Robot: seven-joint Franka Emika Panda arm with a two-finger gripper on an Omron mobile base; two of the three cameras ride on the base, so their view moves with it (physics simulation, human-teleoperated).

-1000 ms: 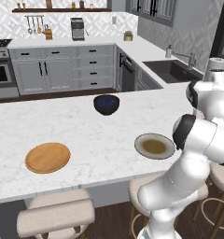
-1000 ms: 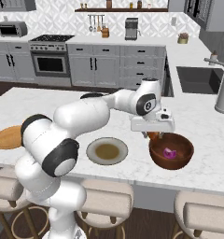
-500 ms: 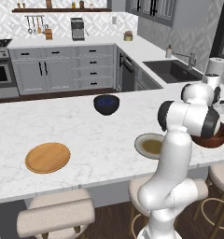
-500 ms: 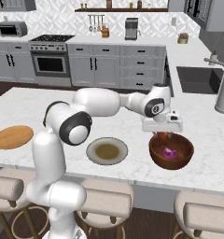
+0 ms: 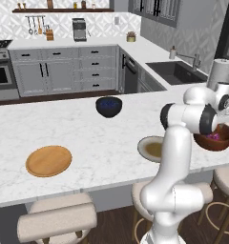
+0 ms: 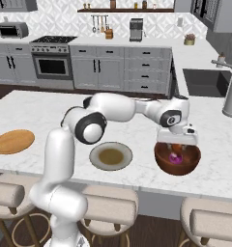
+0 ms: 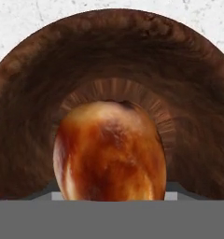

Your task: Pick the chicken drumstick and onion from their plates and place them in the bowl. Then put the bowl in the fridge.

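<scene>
The reddish-brown bowl [image 6: 189, 163] stands on the island counter near its front right edge. My gripper [image 6: 177, 145] hangs straight over it and is shut on the glossy brown chicken drumstick [image 7: 109, 149], which sits just above the bowl's hollow [image 7: 109, 51] and hides my fingertips. The drumstick [image 6: 178, 147] shows as an orange bit under the hand. The pink-purple onion [image 6: 174, 157] lies in the bowl's bottom and peeks over the rim [image 5: 213, 137]. The grey-rimmed plate [image 6: 110, 156] and the wooden plate [image 6: 13, 141] are bare. The fridge is out of view.
A small dark blue-black bowl [image 5: 109, 106] stands mid-counter toward the far side. A sink [image 5: 176, 71] and a paper towel roll [image 5: 219, 71] lie beyond the bowl. Stools [image 6: 108, 207] line the counter's near edge.
My arm has swung its elbow round and carried the drumstick the last bit right and down, from beside the bowl's rim to directly over its middle.
</scene>
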